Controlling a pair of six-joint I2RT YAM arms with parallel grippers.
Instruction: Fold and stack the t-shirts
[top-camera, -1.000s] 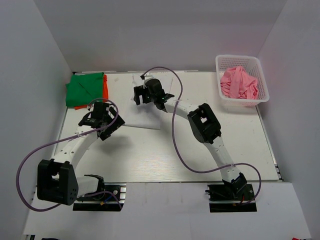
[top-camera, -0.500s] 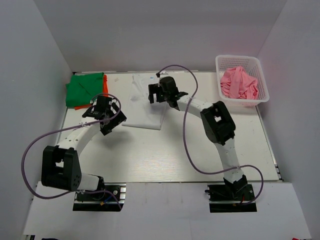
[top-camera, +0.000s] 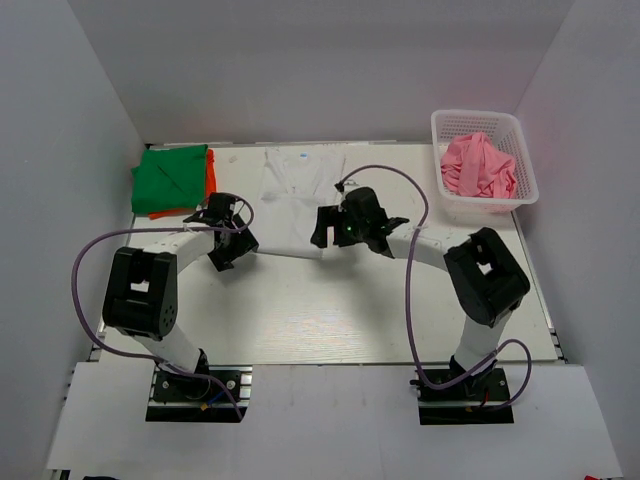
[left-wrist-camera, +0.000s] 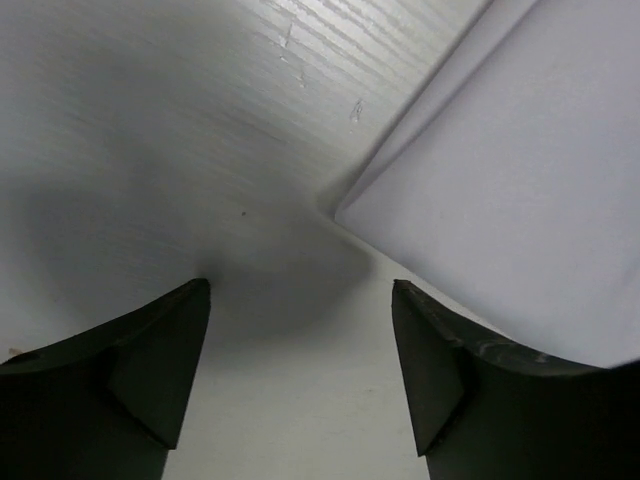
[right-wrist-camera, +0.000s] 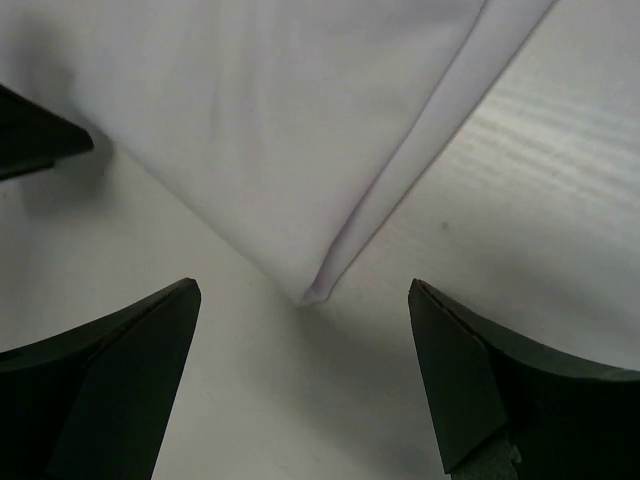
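White t-shirt (top-camera: 295, 195) lies flat on the worktop (top-camera: 330, 310), collar toward the far wall, both arms low at its near hem. Left jaws are spread wide over bare wood, just short of the near-left corner (left-wrist-camera: 338, 210). Right jaws are equally wide, straddling the near-right corner (right-wrist-camera: 312, 292). Neither grips anything.

The risk: closing now, the left jaws might pinch air or only a sliver of cloth. The right might catch just one layer of that doubled edge, and the fold would skew.

Overhead shows a green shirt (top-camera: 170, 178) folded on an orange one (top-camera: 211, 172) far left, and pink shirts (top-camera: 480, 165) waiting in the basket (top-camera: 520, 125). Only the wrist views show each corner against its jaws, and the right one reveals the tucked double layer.
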